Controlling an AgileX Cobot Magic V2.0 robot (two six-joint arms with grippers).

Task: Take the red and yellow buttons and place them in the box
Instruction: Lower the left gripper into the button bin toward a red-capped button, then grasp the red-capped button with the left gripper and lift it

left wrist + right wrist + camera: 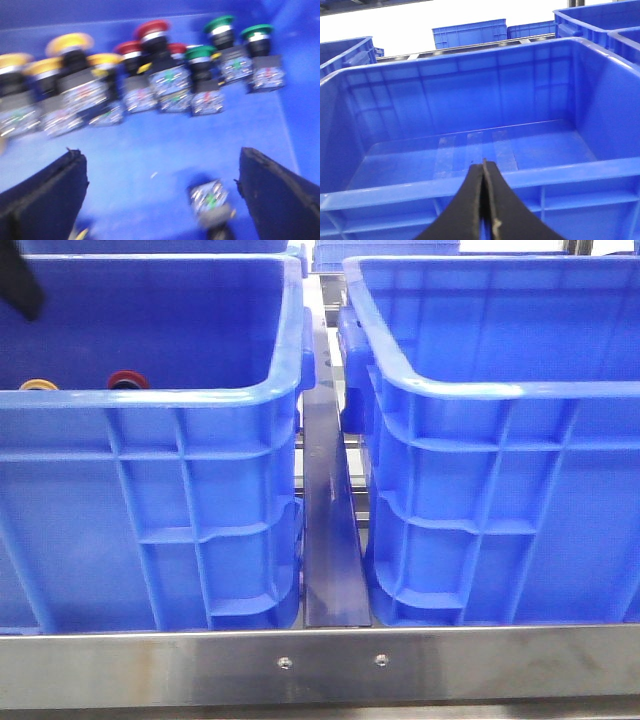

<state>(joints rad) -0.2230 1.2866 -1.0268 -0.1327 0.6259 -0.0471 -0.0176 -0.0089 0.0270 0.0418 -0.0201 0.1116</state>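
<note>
Two blue crates are standing side by side on a steel counter (pixel 320 665), separated by a narrow gap with a dark metal rail (pixel 328 540) running between them.

Left crate (pixel 150 400): in the front view, a yellow button (pixel 38 385) and a red button (pixel 127 379) are just showing over the near rim, close to each other. A dark part of the left arm is showing at the upper left corner of that view.

Left wrist view: the left claw (pixel 160 195) is hanging inside this crate with its two black fingers (pixel 45 195) spread wide and holding nothing. Beyond them, a row of push buttons is lying against the far wall, each cap sitting on a dark switch body: yellow caps (pixel 69 44) at one end, red caps (pixel 151 29) in the middle and green caps (pixel 218 23) at the other end. One more switch body (pixel 209 197) is lying apart from the row on the crate floor, between the fingers and nearer to one of them. The picture is blurred, so finer details cannot be told.

Right crate (pixel 480 390), the box: in the right wrist view its floor is showing strips of clear tape (pixel 472 152). The right claw (pixel 484 175) is hovering at the near rim with its black fingers pressed together, gripping nothing. More blue crates (pixel 470 32) are standing in the background.
</note>
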